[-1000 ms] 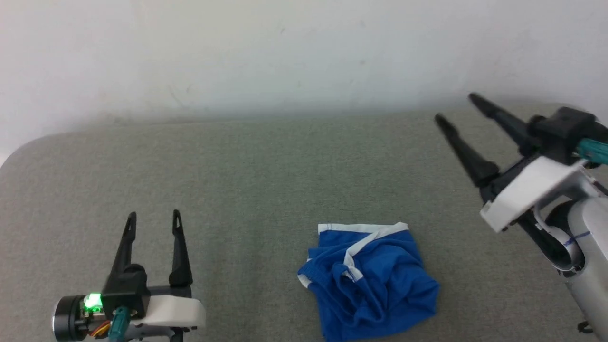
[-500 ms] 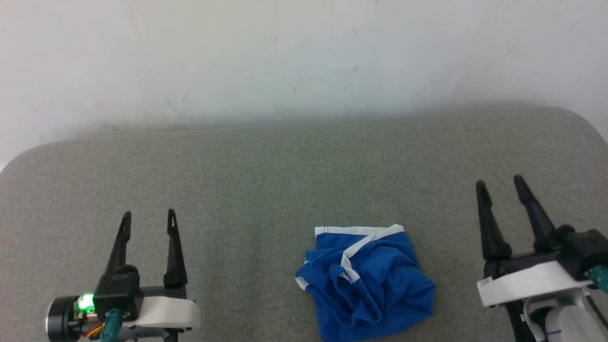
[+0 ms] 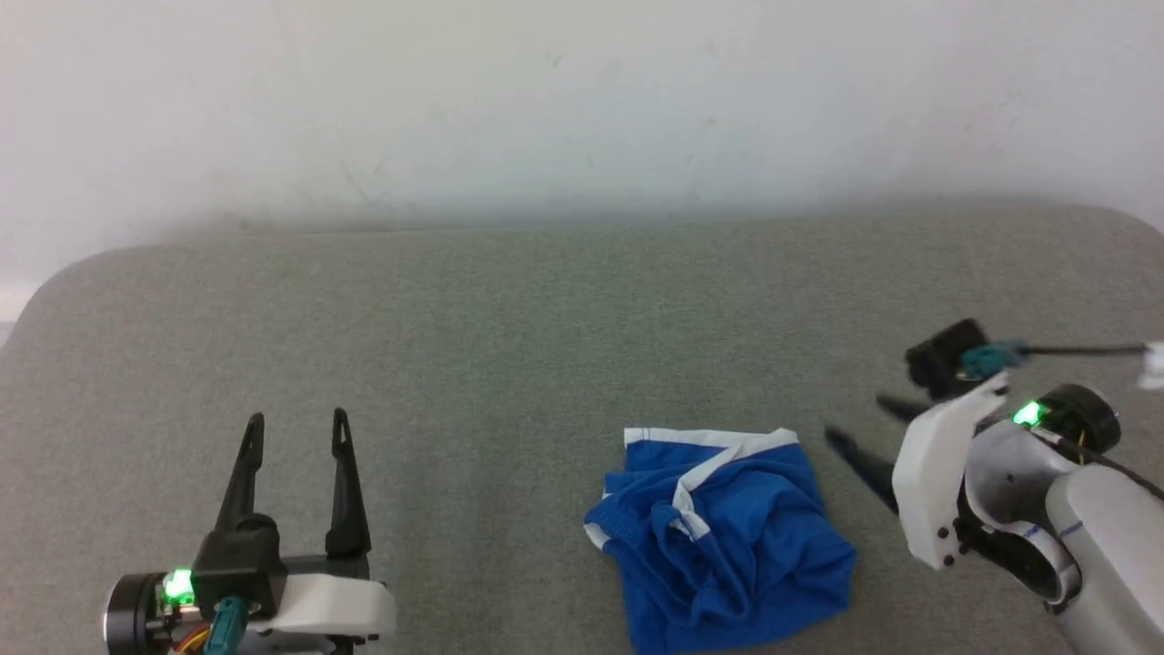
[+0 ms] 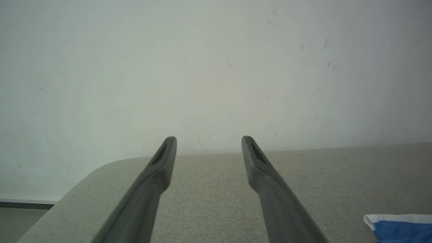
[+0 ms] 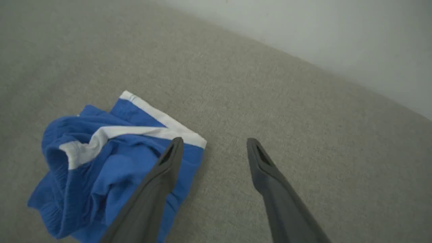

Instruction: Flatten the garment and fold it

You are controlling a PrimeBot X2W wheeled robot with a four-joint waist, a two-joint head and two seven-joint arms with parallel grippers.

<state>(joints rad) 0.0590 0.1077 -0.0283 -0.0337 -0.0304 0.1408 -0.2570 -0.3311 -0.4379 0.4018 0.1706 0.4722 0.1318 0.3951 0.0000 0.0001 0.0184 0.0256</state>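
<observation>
The garment (image 3: 727, 546) is a crumpled heap of bright blue shorts with white trim, lying near the front middle of the grey padded surface (image 3: 509, 327). My right gripper (image 3: 857, 418) is open just right of the heap, its fingers pointing left toward the heap's top right corner. In the right wrist view the garment (image 5: 111, 168) lies to the left, and the right gripper (image 5: 215, 140) has one finger over its white-edged corner. My left gripper (image 3: 297, 418) stands open far to the garment's left with nothing between its fingers. The left wrist view shows the left gripper (image 4: 209, 140) and a corner of the garment (image 4: 401, 229).
A white wall (image 3: 582, 100) rises behind the padded surface. The surface's rounded left corner (image 4: 101, 168) lies ahead of the left gripper, with a strip of floor (image 4: 20, 221) beyond it.
My right arm came down from high at the right and turned, so its fingers now point left at the garment's right edge. The left gripper and garment stayed put; the camera shifted slightly.
</observation>
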